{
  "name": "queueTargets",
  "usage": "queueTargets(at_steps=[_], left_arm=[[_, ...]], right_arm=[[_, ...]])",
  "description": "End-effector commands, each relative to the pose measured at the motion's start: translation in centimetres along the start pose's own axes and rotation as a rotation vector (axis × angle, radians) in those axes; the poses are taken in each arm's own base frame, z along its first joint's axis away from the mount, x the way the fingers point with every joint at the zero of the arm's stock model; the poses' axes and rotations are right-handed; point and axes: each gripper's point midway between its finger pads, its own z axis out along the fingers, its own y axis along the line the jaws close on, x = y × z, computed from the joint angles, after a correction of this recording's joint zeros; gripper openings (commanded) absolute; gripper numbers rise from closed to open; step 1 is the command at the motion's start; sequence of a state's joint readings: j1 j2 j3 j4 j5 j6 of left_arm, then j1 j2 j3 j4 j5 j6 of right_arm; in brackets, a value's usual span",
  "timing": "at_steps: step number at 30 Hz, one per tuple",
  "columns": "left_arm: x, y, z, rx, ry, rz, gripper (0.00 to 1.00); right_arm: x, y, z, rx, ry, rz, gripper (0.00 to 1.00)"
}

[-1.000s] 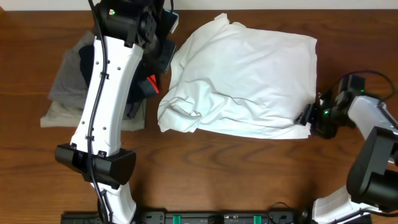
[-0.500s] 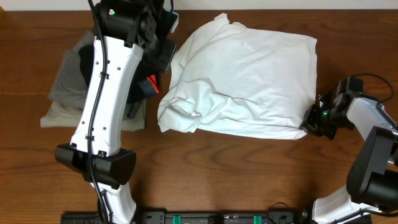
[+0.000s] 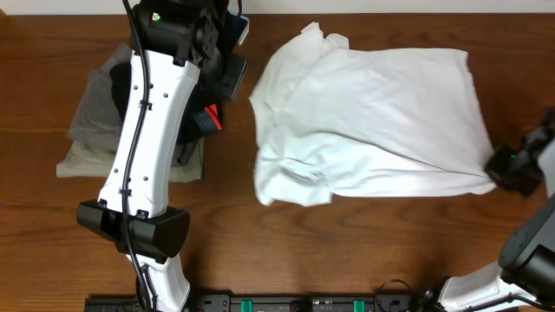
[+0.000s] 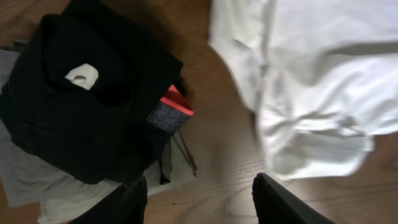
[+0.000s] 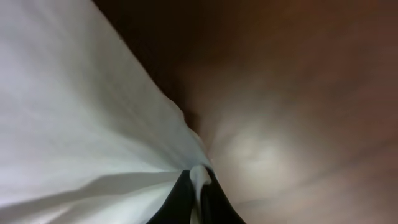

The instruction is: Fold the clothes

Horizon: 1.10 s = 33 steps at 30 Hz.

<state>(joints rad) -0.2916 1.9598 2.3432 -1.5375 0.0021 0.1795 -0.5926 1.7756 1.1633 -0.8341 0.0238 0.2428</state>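
The clothes, a white T-shirt (image 3: 373, 121), lie crumpled across the middle and right of the table. The shirt's lower right corner is pulled out toward the right edge, where my right gripper (image 3: 496, 171) is shut on it. In the right wrist view a pinch of the white T-shirt (image 5: 93, 124) sits between the closed fingertips of the right gripper (image 5: 198, 186). My left gripper (image 4: 199, 199) hangs open over bare wood at the back left, between the white T-shirt (image 4: 323, 81) and a dark pile, holding nothing.
A black folded garment (image 4: 81, 106) with a red tag (image 4: 176, 102) lies on grey folded garments (image 3: 95, 130) at the left. The left arm (image 3: 147, 130) reaches over that pile. Bare wooden table (image 3: 347, 251) runs along the front.
The right gripper has shut on the shirt's lower right corner and pulled it to the right, dragging the whole shirt rightward and stretching it flatter. The left arm has stayed still.
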Motion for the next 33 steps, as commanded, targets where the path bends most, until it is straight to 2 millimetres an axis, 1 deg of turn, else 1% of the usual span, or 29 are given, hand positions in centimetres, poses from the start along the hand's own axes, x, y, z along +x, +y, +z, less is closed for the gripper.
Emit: queueTargets(at_steps=[1,2,3,7,9,12,13,14,15,16,18,21,23,25,27,29,31,32,33], left_arm=[[0.2,-0.3,-0.3,0.014,-0.003,-0.01,0.57],[0.2,-0.3,-0.3,0.014,-0.001,-0.016,0.57],[0.2,-0.3,-0.3,0.014,0.0,-0.029,0.62],[0.4,-0.4,-0.3,0.022,0.006,-0.073,0.65],[0.6,-1.3,-0.2,0.074,0.019,-0.08,0.66],[1.2,-3.1,0.5,0.173,0.056,-0.082,0.67],[1.5,-3.6,0.9,0.201,0.072,-0.084,0.67],[1.8,-4.1,1.2,0.231,0.09,-0.086,0.67],[2.1,-4.8,1.7,0.268,0.112,-0.09,0.67],[2.5,-5.5,2.1,0.307,0.132,-0.094,0.67],[3.3,-7.1,3.0,0.394,0.18,-0.106,0.67],[4.6,-9.1,4.6,0.492,0.25,-0.124,0.67],[5.5,-10.0,6.0,0.52,0.287,-0.125,0.67],[5.3,-10.4,8.0,0.521,0.269,-0.113,0.67],[4.3,-10.7,10.3,0.52,0.207,-0.099,0.66],[3.3,-11.2,12.6,0.523,0.141,-0.082,0.53],[2.6,-11.6,14.7,0.526,0.083,-0.074,0.45],[2.2,-11.9,15.8,0.526,0.054,-0.069,0.43],[2.0,-12.1,16.6,0.526,0.031,-0.061,0.37]], right_arm=[[-1.5,-2.4,-1.1,0.068,-0.048,0.065,0.06],[-1.7,-2.7,-1.2,0.067,-0.051,0.077,0.05],[-1.9,-2.8,-1.4,0.064,-0.056,0.095,0.06],[-3.5,-3.1,-2.9,0.039,-0.089,0.127,0.06],[-5.1,-3.7,-4.3,0.039,-0.137,0.147,0.06],[-7.2,-4.6,-6.3,0.032,-0.199,0.179,0.08],[-7.8,-4.8,-6.9,0.026,-0.218,0.188,0.12],[-8.1,-4.7,-7.3,0.011,-0.225,0.19,0.36],[-8.3,-4.5,-7.6,-0.01,-0.223,0.192,0.54],[-8.2,-4.2,-7.9,-0.029,-0.214,0.19,0.57],[-7.6,-3.5,-8.0,-0.066,-0.185,0.186,0.56],[-6.8,-2.3,-8.0,-0.133,-0.143,0.175,0.56],[-6.5,-0.8,-8.2,-0.216,-0.124,0.154,0.56],[-6.2,1.8,-8.8,-0.345,-0.11,0.08,0.56],[-5.9,3.6,-9.3,-0.424,-0.101,0.037,0.54],[-5.5,5.2,-9.6,-0.467,-0.093,-0.007,0.53],[-5.0,6.4,-9.6,-0.474,-0.087,-0.05,0.53],[-4.8,6.9,-9.7,-0.476,-0.084,-0.073,0.53],[-4.5,7.6,-9.7,-0.479,-0.081,-0.098,0.53]])
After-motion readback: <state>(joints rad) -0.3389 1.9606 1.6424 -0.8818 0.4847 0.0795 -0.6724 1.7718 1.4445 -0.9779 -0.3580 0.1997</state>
